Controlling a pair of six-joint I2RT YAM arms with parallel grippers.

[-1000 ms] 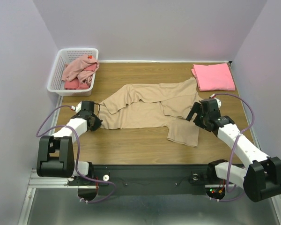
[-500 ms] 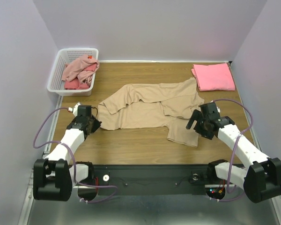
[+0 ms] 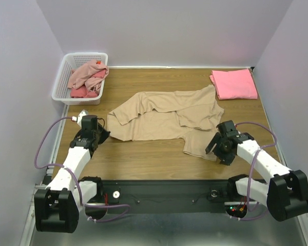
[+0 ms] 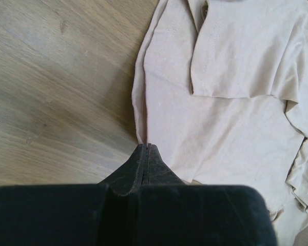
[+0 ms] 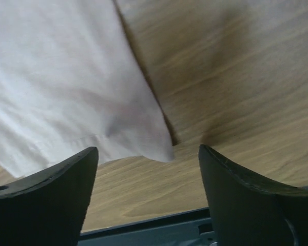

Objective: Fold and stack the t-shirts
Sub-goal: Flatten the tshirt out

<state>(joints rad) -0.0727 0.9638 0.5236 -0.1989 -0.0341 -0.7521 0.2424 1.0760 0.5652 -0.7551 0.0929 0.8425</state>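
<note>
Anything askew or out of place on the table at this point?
The beige t-shirt lies crooked and rumpled mid-table, flaps folded over itself, one part jutting toward the near edge. Dusty-pink and red shirts sit heaped in the basket; the salmon-pink shirt is neatly folded.

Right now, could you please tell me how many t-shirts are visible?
4. The beige t-shirt is spread centrally, the salmon-pink t-shirt folded at the far right corner, the dusty-pink t-shirt and red t-shirt crumpled in the basket; more may hide beneath.

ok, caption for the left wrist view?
Left gripper, shut, tips at the beige t-shirt's edge on the wooden table.
</note>
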